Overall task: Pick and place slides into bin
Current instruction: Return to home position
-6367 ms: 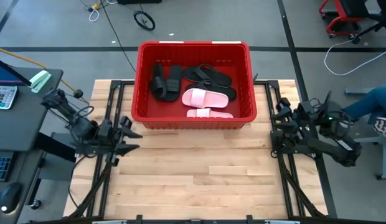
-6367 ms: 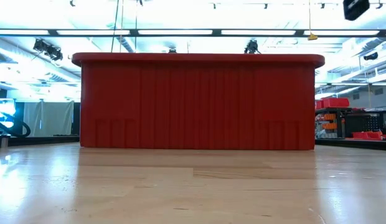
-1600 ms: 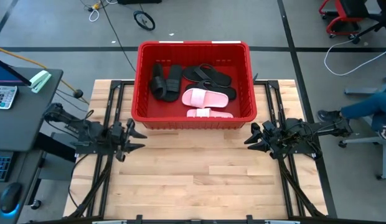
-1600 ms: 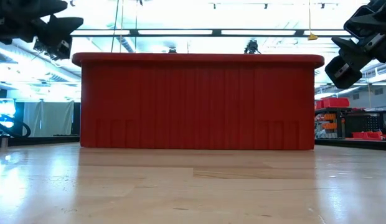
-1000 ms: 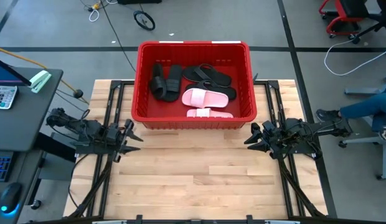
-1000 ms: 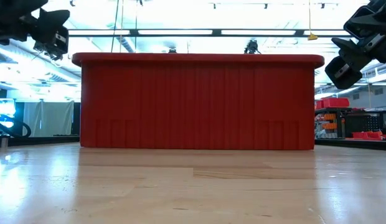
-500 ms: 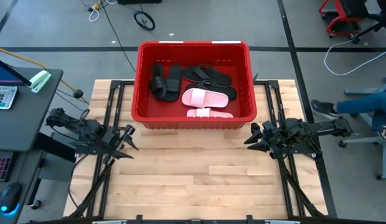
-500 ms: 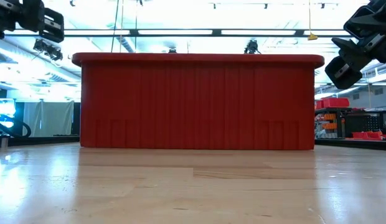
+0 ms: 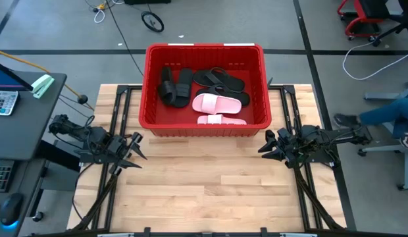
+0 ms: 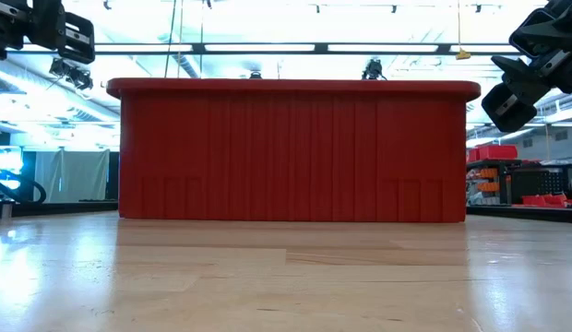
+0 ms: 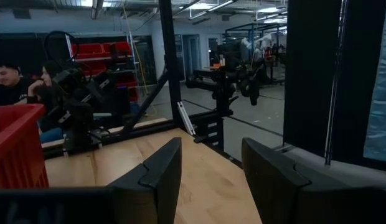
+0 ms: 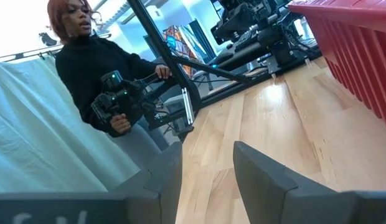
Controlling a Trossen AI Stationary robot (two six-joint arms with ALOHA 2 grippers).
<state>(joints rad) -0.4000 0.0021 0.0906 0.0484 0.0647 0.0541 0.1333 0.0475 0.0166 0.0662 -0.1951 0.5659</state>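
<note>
1. Left gripper [image 9: 134, 147] hangs off the bin's [image 9: 204, 128] near-left corner, jaws spread, empty.
2. All slides [image 9: 216, 103] lie inside the bin.
3. Right gripper [image 9: 264, 143] hangs off its near-right corner, jaws apart, empty.

High view looks straight down on the table [image 9: 210, 197] and bin [image 9: 204, 47]; low view, at tabletop height, faces the bin's near wall; both wrist views look across the tabletop past that wall.

The bin [image 10: 295, 152] hides its slides [image 9: 216, 103] (low view).
</note>
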